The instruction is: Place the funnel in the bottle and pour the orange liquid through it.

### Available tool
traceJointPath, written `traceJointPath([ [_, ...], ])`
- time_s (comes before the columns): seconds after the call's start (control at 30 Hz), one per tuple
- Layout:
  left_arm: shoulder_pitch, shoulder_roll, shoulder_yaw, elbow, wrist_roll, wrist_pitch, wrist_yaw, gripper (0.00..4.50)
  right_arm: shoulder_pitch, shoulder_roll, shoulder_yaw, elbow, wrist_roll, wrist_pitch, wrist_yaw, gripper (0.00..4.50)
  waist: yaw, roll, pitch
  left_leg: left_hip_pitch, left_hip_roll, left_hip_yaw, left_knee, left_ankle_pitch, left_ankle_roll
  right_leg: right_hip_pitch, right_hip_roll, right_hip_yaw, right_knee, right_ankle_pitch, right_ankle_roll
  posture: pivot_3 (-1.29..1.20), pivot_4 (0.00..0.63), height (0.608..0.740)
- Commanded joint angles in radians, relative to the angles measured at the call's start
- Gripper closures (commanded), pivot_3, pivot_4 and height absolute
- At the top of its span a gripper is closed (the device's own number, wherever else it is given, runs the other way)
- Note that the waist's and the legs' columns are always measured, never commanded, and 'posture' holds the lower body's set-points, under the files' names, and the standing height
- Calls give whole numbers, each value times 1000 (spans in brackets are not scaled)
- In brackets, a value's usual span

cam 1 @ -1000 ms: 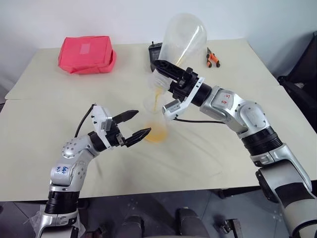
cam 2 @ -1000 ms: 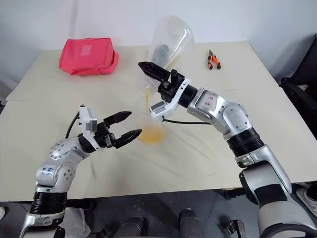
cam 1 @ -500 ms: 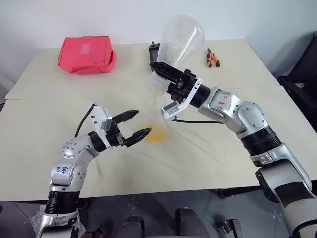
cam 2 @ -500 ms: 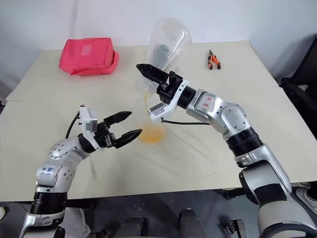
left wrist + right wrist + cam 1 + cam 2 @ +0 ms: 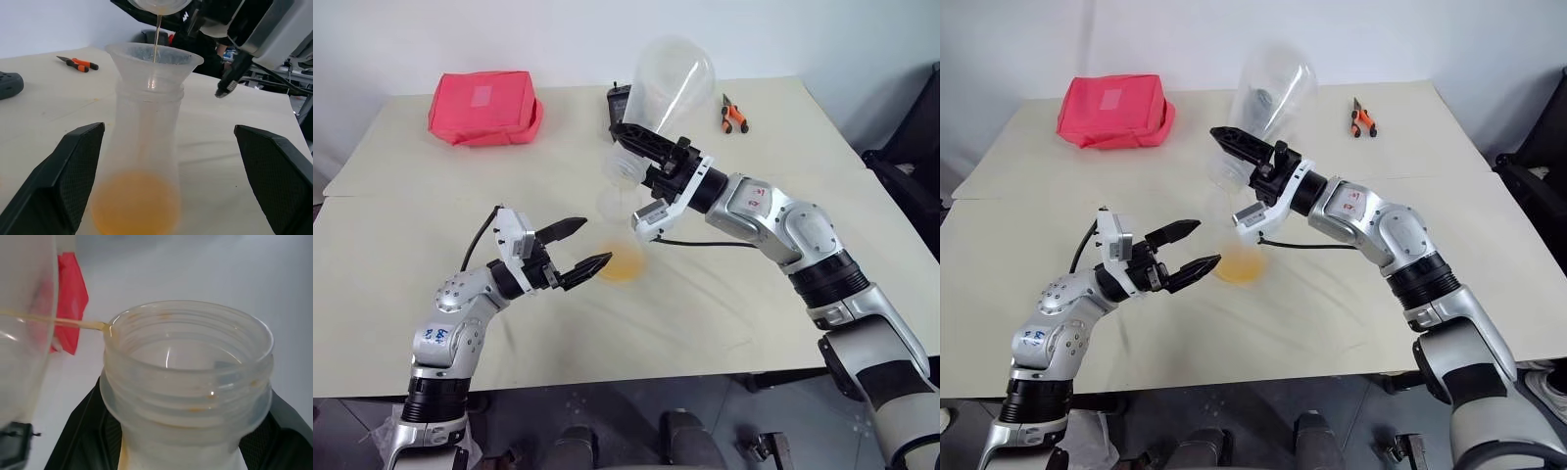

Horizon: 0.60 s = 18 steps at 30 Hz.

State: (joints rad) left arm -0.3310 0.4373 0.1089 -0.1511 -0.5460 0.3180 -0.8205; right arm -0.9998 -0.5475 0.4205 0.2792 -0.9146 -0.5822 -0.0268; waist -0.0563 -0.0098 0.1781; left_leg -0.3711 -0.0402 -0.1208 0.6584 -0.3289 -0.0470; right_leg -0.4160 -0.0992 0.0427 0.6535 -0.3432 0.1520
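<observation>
Right gripper [image 5: 625,132] jaws clamped on an upended clear container [image 5: 668,93], tipped mouth-down over the funnel [image 5: 154,61]. Funnel sits in the neck of the bottle [image 5: 142,161], upright mid-bench [image 5: 724,294]. Thin stream of orange liquid [image 5: 134,205] drops into the funnel; it pools in the bottle's base. Left gripper [image 5: 573,247] jaws spread wide, flanking the bottle, not touching.
</observation>
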Motion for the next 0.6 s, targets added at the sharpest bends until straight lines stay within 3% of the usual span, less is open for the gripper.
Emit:
traceJointPath([
  [0.03, -9, -1, 9, -30, -16, -11, -2, 0, 1, 30, -83, -6, 181, 42, 84, 1969, -1, 0, 0, 0, 0, 0, 0, 0, 0, 0, 0, 0, 0, 0, 0, 0, 150, 740],
  [0.17, -7, 3, 11, -31, -16, -10, -4, 0, 29, 99, -257, -49, 645, 244, 315, 1969, 0, 0, 0, 0, 1, 0, 0, 0, 0, 1, 0, 0, 0, 0, 0, 0, 150, 740],
  [0.33, -4, 8, 14, -37, -17, -6, -3, 0, 53, 101, -444, -88, 987, 515, 488, 1969, 8, 0, 0, 0, 2, -3, 3, 0, 0, 3, -2, -2, -1, 0, 0, 0, 150, 740],
  [0.5, 4, 19, 23, -44, -20, -2, -6, 0, 111, 30, -567, -95, 1164, 839, 577, 1969, 13, 0, 0, 0, 1, -3, 2, 0, 0, 3, -2, -3, -1, 0, 0, 0, 150, 740],
  [0.6, 5, 23, 25, -44, -22, -1, -6, 0, 170, -15, -605, -77, 1191, 895, 604, 1969, 20, 0, 0, 0, 0, -3, 2, 0, 0, 3, -2, -2, -1, 0, 0, 0, 150, 740],
])
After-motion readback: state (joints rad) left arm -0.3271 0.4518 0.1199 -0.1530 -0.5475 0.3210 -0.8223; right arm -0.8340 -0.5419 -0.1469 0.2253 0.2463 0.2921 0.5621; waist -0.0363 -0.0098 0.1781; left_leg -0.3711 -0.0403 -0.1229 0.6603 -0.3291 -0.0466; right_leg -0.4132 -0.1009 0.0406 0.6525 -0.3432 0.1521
